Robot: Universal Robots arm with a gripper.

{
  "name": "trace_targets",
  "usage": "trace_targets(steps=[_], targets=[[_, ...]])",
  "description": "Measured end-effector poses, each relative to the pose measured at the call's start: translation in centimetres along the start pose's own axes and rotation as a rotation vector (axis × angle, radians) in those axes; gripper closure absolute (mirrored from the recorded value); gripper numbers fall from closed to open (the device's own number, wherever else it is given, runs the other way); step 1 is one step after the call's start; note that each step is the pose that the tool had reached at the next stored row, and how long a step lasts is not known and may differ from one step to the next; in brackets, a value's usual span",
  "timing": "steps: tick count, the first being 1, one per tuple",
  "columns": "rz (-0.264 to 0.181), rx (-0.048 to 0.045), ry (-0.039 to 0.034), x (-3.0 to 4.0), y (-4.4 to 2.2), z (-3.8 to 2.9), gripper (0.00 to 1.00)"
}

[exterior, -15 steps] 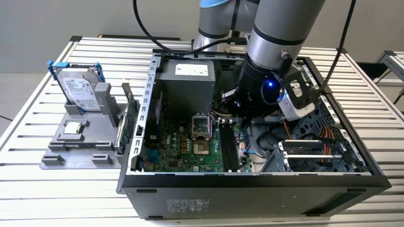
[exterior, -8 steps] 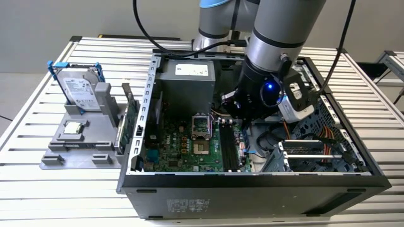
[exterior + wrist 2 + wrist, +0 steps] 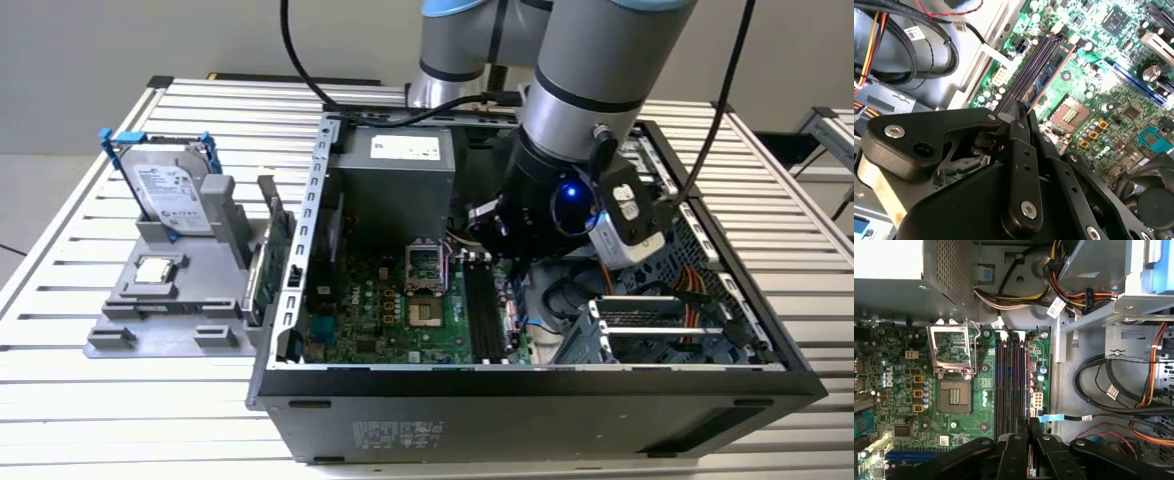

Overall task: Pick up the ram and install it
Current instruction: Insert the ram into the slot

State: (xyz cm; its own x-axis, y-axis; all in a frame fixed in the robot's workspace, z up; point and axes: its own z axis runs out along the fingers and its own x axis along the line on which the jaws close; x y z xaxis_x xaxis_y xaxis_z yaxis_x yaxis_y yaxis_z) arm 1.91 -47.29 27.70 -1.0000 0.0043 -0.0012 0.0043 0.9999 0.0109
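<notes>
Exterior view: gripper (image 3: 497,228) low inside the case (image 3: 534,385), over the slots (image 3: 483,310).

Second wrist view: ram (image 3: 1050,70) is held edge-on above the board, long axis running straight away from the fingertips (image 3: 1019,107), which pinch its middle.

First wrist view: fingers nearly closed at the slot bank's near end.

A grey arm (image 3: 601,60) with black bands, blue light, black cables, and a black screw-studded tool (image 3: 1021,117).

Matt black plastic gripper (image 3: 1021,112) jaws, glossy blue ram (image 3: 1049,75) (dark chips) — brushed-metal slatted table (image 3: 120,410)
</notes>
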Motion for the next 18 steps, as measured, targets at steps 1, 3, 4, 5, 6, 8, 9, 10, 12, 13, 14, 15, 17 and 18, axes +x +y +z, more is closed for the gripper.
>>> trace_targets(steps=[1, 3, 4, 5, 6, 8, 9, 10, 12, 13, 14, 15, 17, 18], targets=[[0.000, -0.0002, 0.0000, 0.00, -0.03, 0.08, 1.00], [0.000, -0.0001, -0.0001, 0.00, -0.03, 0.39, 1.00], [0.001, 0.0001, 0.0000, 0.00, -0.04, 0.54, 1.00], [0.001, 0.0000, 0.0000, 0.00, -0.04, 0.66, 1.00], [0.002, 0.0000, 0.0000, 0.00, -0.04, 0.81, 1.00], [0.004, -0.0001, 0.0000, 0.00, -0.04, 1.17, 1.00], [0.005, 0.0000, -0.0001, 0.00, -0.04, 1.36, 1.00], [0.007, 0.0000, -0.0001, 0.00, -0.04, 1.53, 1.00], [0.010, 0.0000, -0.0001, 0.00, -0.04, 1.85, 1.00], [0.011, 0.0000, -0.0001, 0.00, -0.04, 1.97, 1.00], [0.012, 0.0000, -0.0001, 0.00, -0.03, 2.03, 1.00], [0.012, 0.0001, -0.0001, 0.00, -0.01, 2.08, 1.00], [0.014, 0.0000, -0.0001, 0.00, 0.03, 2.27, 1.00], [0.014, -0.0001, -0.0002, 0.00, 0.05, 2.38, 1.00]])
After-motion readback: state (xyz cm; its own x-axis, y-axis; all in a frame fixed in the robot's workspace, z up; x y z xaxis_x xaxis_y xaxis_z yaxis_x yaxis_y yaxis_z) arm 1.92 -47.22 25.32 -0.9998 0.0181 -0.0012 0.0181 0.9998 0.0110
